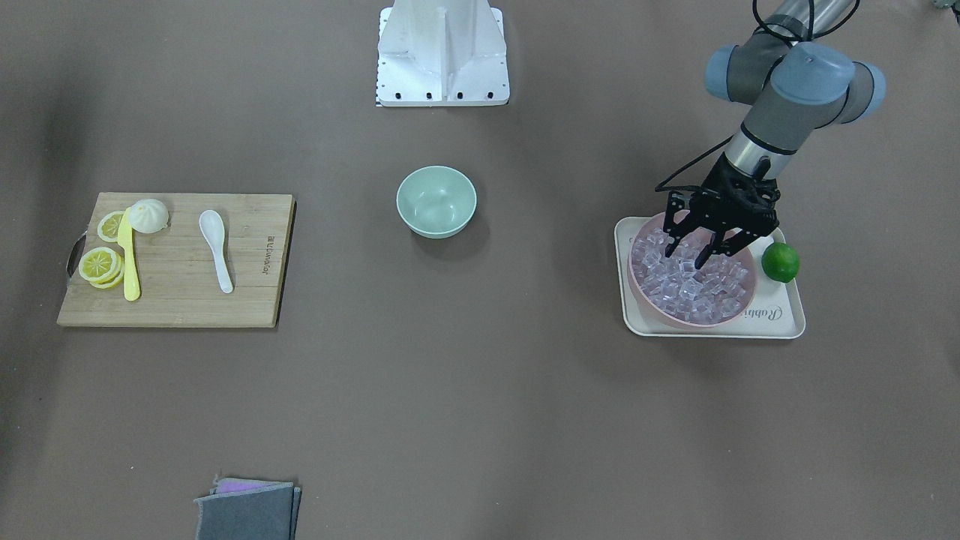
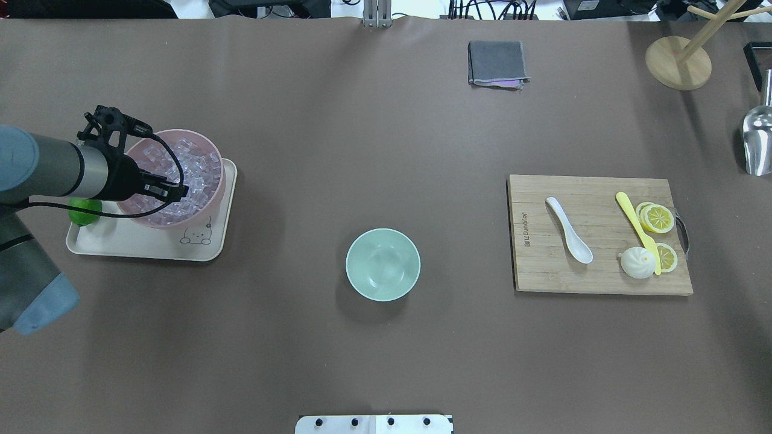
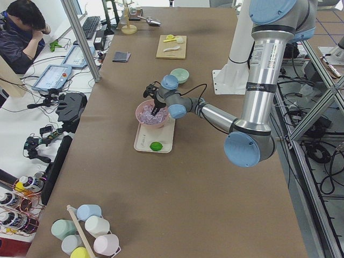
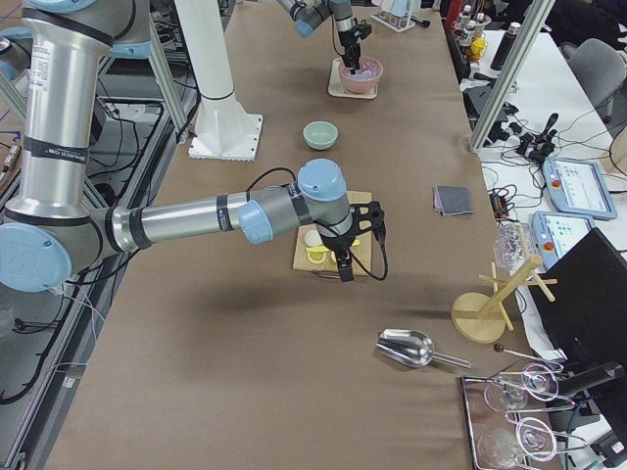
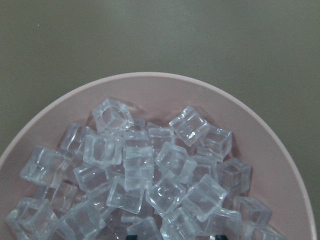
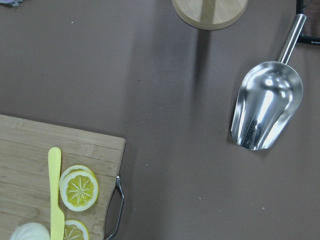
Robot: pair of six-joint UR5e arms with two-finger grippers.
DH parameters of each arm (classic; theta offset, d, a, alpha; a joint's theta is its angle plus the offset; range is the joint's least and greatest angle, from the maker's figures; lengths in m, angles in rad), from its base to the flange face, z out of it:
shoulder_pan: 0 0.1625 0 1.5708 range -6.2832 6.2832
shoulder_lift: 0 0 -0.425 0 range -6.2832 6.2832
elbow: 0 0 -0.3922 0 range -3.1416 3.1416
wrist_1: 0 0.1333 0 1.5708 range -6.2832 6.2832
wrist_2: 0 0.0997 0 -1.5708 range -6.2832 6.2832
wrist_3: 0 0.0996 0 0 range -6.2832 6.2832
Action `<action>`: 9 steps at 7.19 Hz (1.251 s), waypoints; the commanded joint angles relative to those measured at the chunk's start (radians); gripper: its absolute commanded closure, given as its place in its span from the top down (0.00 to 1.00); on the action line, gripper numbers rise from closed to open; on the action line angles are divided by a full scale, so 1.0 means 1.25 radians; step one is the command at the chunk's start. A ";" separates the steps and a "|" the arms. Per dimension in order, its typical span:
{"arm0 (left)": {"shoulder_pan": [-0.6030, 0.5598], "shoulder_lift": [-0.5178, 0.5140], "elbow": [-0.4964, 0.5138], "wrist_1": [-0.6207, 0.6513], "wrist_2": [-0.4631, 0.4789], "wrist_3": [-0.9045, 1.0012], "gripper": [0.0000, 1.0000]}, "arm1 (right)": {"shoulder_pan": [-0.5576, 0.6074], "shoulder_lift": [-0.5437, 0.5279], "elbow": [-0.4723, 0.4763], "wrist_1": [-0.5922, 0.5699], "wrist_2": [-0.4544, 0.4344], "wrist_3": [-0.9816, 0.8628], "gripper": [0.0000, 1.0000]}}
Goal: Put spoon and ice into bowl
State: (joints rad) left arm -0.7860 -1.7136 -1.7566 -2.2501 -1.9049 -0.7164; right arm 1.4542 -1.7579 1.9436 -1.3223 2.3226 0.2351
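The white spoon (image 1: 216,251) (image 2: 570,232) lies on the wooden cutting board (image 1: 247,292). The mint-green bowl (image 1: 436,201) (image 2: 382,264) stands empty at the table's middle. Many clear ice cubes (image 1: 690,281) (image 5: 150,170) fill a pink bowl (image 2: 214,150) on a cream tray (image 1: 780,319). My left gripper (image 1: 701,255) (image 2: 175,193) is open, its fingertips just above the cubes near the bowl's middle. My right gripper (image 4: 343,266) shows only in the exterior right view, hovering over the board's outer end; it is open.
A lime (image 1: 780,262) sits on the tray beside the pink bowl. A yellow knife (image 1: 129,262), lemon slices (image 1: 100,264) and a bun (image 1: 148,215) share the board. A folded grey cloth (image 2: 496,62), a wooden stand (image 2: 678,63) and a metal scoop (image 6: 267,110) lie at the far side.
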 commanded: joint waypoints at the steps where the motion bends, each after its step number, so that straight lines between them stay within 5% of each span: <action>1: -0.021 -0.029 0.018 0.014 0.002 0.000 0.54 | 0.000 0.000 -0.001 0.000 -0.001 0.000 1.00; 3: -0.036 -0.086 0.058 0.049 0.002 0.001 0.54 | 0.000 0.000 -0.001 0.000 0.000 0.001 1.00; 9: -0.049 -0.087 0.074 0.048 0.001 0.028 0.54 | -0.001 0.000 -0.002 0.000 -0.001 0.001 1.00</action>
State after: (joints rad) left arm -0.8467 -1.8240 -1.6636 -2.1903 -1.9034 -0.6772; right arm 1.4538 -1.7579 1.9416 -1.3223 2.3210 0.2362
